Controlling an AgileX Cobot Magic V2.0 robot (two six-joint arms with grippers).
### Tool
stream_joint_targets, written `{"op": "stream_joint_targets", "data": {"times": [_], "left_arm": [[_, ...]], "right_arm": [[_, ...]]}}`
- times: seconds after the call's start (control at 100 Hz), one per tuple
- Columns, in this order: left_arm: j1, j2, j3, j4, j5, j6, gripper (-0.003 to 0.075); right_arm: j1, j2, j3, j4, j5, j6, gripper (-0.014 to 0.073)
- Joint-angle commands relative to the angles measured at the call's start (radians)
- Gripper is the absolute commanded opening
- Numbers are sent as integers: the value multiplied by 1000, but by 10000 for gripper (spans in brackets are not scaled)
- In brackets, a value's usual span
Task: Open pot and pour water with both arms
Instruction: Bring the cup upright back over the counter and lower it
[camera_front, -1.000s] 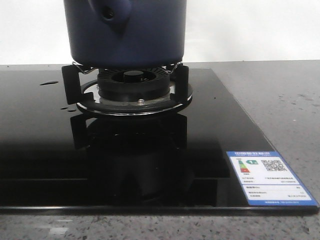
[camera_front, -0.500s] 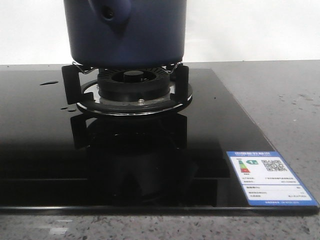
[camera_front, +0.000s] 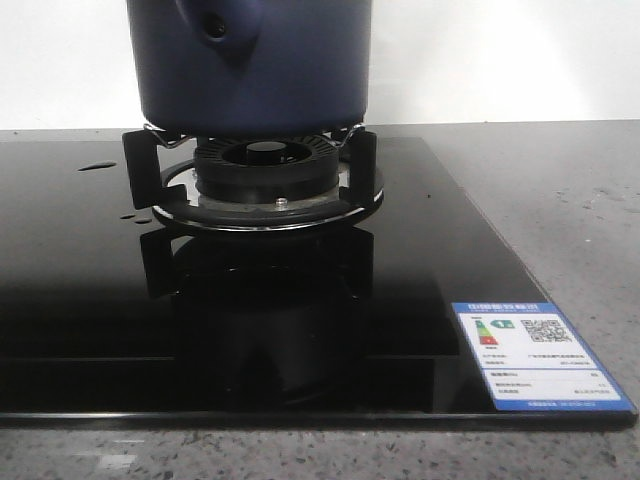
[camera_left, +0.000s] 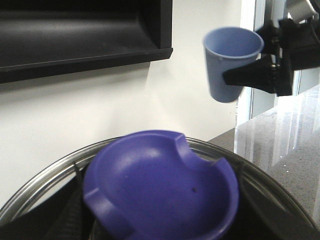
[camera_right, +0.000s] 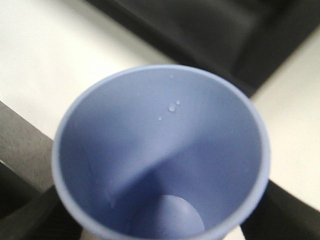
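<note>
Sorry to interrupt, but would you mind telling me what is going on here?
A dark blue pot sits on a gas burner on a black glass hob. The right tool holds a pale blue cup upright in the air; only droplets show inside. The left wrist camera looks down on a blue lid, its tool's black fingers on both sides of the knob.

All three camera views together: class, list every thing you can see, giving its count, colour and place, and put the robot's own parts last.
Pot: one, dark navy, on the burner's pot supports.
Gas burner: one, black, with a chrome ring, at the hob's back centre.
Glass hob: one, glossy black, on the counter.
Energy label: one, blue and white, hob's front right corner.
Counter: one, grey speckled, around the hob.
Lid: one, purple-blue knob with a glass rim, close under the left wrist camera.
Cup: one, pale blue, held aloft; droplets inside.
Right gripper: one, black, shut on the cup.
Left gripper: one, black, fingers on both sides of the lid's knob.
</note>
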Motion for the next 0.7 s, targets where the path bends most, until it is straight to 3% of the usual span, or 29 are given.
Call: {"op": "stream_joint_targets", "data": {"times": [0.0,0.39,0.69], "left_arm": [[-10,-13,-35,-85,0,-5,291],[-10,-13,-35,-85,0,-5,291],[-10,-13,-35,-85,0,-5,291]], "right_arm": [[-62,-74,72,78,-98,9,330],[-99,-232,706,337,-508,9,330],[-99,-232,940,355,-730,10,330]]}}
